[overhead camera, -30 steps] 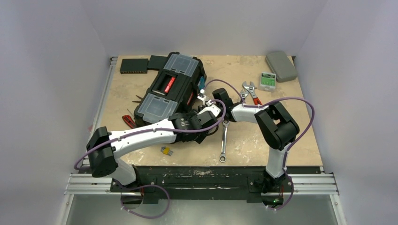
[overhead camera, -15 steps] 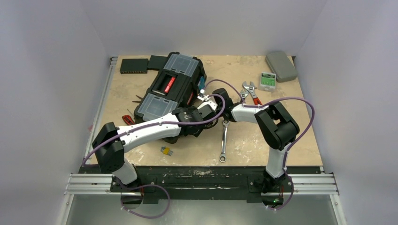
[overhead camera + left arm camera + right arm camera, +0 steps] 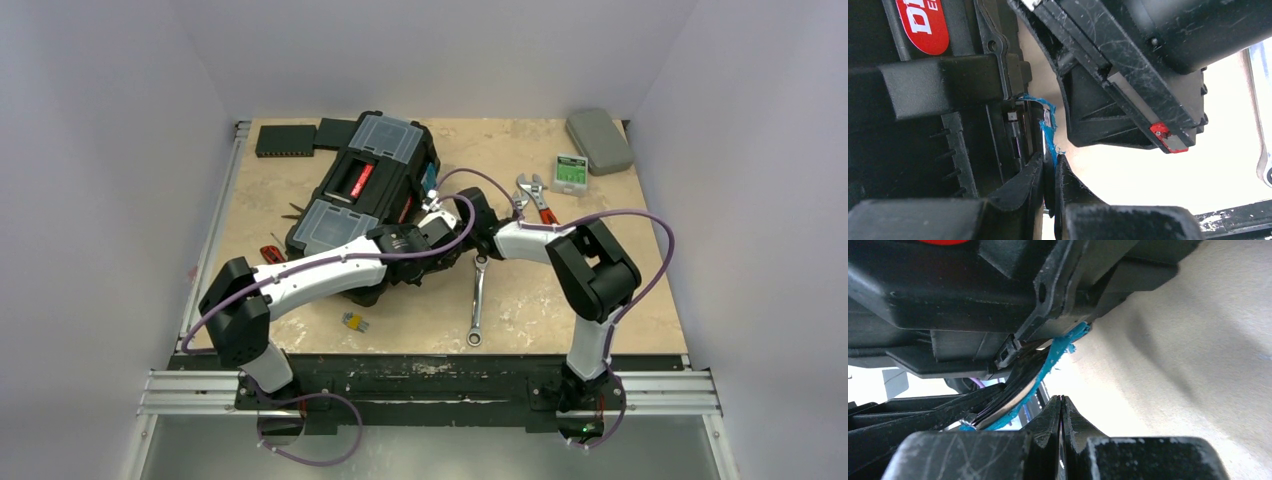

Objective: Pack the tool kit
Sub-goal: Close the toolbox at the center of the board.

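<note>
Far left-centre of counter (image 3: 540, 310): toolbox (image 3: 335, 205), black hard plastic, red-labelled handle (image 3: 358, 181) on top, two clear lids. Judged bulky, stiff, fairly heavy, slick-sided; best taken by handle or under rim ledges, not by the thin lids.

Left end effector (image 3: 1049, 195): at toolbox's right side, narrow, pinching blue strip (image 3: 1049, 132) poking from the seam. Strip's kind not clear; thin, frayed, judged likely to slip or tear.

Right end effector (image 3: 1061, 415): just beside, fully closed, holding nothing.

Loose on counter: wrench (image 3: 477, 300), rigid steel, slim; best gripped across shaft.
</note>
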`<move>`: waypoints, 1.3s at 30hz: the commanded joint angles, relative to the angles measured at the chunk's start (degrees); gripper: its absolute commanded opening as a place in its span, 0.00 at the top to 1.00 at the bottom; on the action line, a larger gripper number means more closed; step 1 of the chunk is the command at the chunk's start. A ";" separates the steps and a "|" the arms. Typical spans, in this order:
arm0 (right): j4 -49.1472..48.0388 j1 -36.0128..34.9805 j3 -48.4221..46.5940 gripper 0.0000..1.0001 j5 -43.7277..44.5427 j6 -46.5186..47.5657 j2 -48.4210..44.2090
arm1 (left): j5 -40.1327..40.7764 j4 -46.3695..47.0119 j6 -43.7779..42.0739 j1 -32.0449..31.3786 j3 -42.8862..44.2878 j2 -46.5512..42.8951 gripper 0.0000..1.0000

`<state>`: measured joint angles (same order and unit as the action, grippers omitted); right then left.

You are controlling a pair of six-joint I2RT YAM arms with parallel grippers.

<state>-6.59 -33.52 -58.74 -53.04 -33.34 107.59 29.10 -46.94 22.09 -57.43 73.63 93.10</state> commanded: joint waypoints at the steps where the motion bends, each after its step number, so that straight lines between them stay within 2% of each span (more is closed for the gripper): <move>1: 3.30 1.17 -0.15 1.00 4.84 1.17 -4.23 | -2.28 -0.10 -1.87 1.09 1.79 -2.74 1.00; 7: 5.93 2.57 1.15 1.00 12.66 2.10 -7.12 | -9.07 1.39 -2.14 3.02 1.69 -6.42 1.00; 15: 3.99 2.63 6.32 1.00 24.48 1.23 -12.45 | -12.62 1.13 -2.25 4.56 1.92 -8.37 1.00; 24: -10.18 2.68 19.50 0.69 30.87 -3.39 -21.98 | -19.77 2.99 -1.71 8.09 1.72 -9.86 1.00; 30: -12.62 2.83 22.84 0.69 34.28 -4.87 -24.22 | -28.19 6.42 -0.78 10.62 3.63 -7.92 1.00; 35: -11.69 4.70 24.17 0.73 36.74 -5.48 -26.96 | -30.45 7.02 -0.51 11.44 8.48 -2.93 1.00; 39: -13.22 6.12 25.90 0.66 35.73 -6.37 -28.46 | -29.58 5.12 -0.80 12.77 12.88 0.41 1.00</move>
<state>-15.68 -28.71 -34.57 -18.85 -38.46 81.60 1.41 -49.80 23.59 -46.28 79.77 90.94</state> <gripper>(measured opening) 0.291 0.066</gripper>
